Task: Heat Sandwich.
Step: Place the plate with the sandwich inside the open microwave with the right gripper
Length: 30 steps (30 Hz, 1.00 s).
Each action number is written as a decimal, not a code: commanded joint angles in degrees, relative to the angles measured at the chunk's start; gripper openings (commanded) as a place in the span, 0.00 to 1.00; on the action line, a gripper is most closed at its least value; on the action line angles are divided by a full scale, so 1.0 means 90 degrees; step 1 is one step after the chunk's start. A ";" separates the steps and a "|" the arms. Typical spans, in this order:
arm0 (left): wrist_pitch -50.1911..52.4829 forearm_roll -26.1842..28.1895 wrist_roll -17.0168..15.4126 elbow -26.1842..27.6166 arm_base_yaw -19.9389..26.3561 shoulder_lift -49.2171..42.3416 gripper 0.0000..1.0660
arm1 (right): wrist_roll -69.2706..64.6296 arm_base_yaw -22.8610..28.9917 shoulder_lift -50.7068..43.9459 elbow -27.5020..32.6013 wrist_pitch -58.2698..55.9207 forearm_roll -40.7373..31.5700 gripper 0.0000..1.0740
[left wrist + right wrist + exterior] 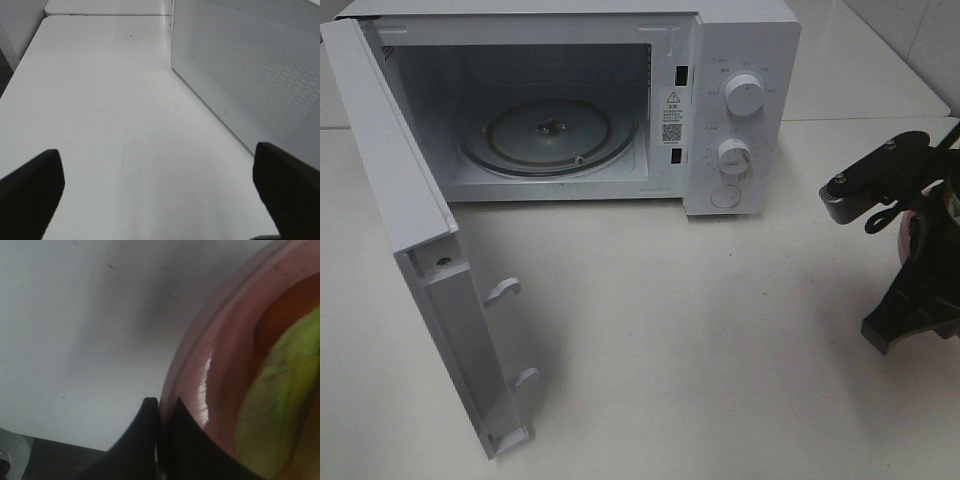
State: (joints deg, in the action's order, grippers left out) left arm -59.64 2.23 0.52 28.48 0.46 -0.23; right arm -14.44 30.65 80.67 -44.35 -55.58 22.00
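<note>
The sandwich [280, 405] shows only in the right wrist view, as a blurred green-yellow layer lying on the round pink plate [210, 380]. My right gripper [160, 440] is shut, its two black fingers pinched together on the plate's rim. In the high view the right arm [910, 250] is at the table's right edge and hides most of the plate [912, 236]. My left gripper [160, 200] is open and empty over bare table, beside the microwave's side wall [250, 75]; it is out of the high view.
The white microwave [740, 110] stands at the back with its door [430, 270] swung open to the left. Its cavity holds a glass turntable [548, 135]. The white table [700, 350] stretches in front of it.
</note>
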 commanded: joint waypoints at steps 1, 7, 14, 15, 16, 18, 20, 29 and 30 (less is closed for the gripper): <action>0.0038 0.0025 0.0013 -0.0013 0.0006 -0.0166 0.91 | -0.0006 0.0223 -0.0108 0.0038 -0.0115 0.0115 0.00; 0.0038 0.0025 0.0013 -0.0013 0.0006 -0.0166 0.91 | 0.0000 0.0618 -0.0153 0.0038 -0.0223 0.0115 0.00; 0.0038 0.0025 0.0013 -0.0013 0.0006 -0.0166 0.91 | 0.0025 0.1324 -0.0153 0.0038 -0.0261 0.0121 0.00; 0.0038 0.0025 0.0013 -0.0013 0.0006 -0.0166 0.91 | 0.0032 0.1407 -0.0153 0.0038 -0.0267 0.0121 0.00; 0.0038 0.0025 0.0013 -0.0013 0.0006 -0.0166 0.91 | 0.0038 0.1471 -0.0153 0.0038 -0.0280 0.0127 0.00; 0.0038 0.0025 0.0013 -0.0013 0.0006 -0.0166 0.91 | 0.0057 0.1553 -0.0153 0.0038 -0.0299 0.0134 0.00; 0.0038 0.0025 0.0013 -0.0013 0.0006 -0.0166 0.91 | 0.0159 0.1783 -0.0153 0.0038 -0.0344 0.0134 0.00; 0.0038 0.0025 0.0013 -0.0013 0.0006 -0.0166 0.91 | 0.0293 0.2406 -0.0153 0.0038 -0.0388 0.0134 0.00; 0.0038 0.0025 0.0013 -0.0013 0.0006 -0.0166 0.91 | 0.0293 0.2483 -0.0153 0.0038 -0.0388 0.0134 0.00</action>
State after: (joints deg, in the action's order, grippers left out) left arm -59.64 2.23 0.52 28.48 0.46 -0.23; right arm -12.78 51.91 79.76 -44.23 -58.27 21.77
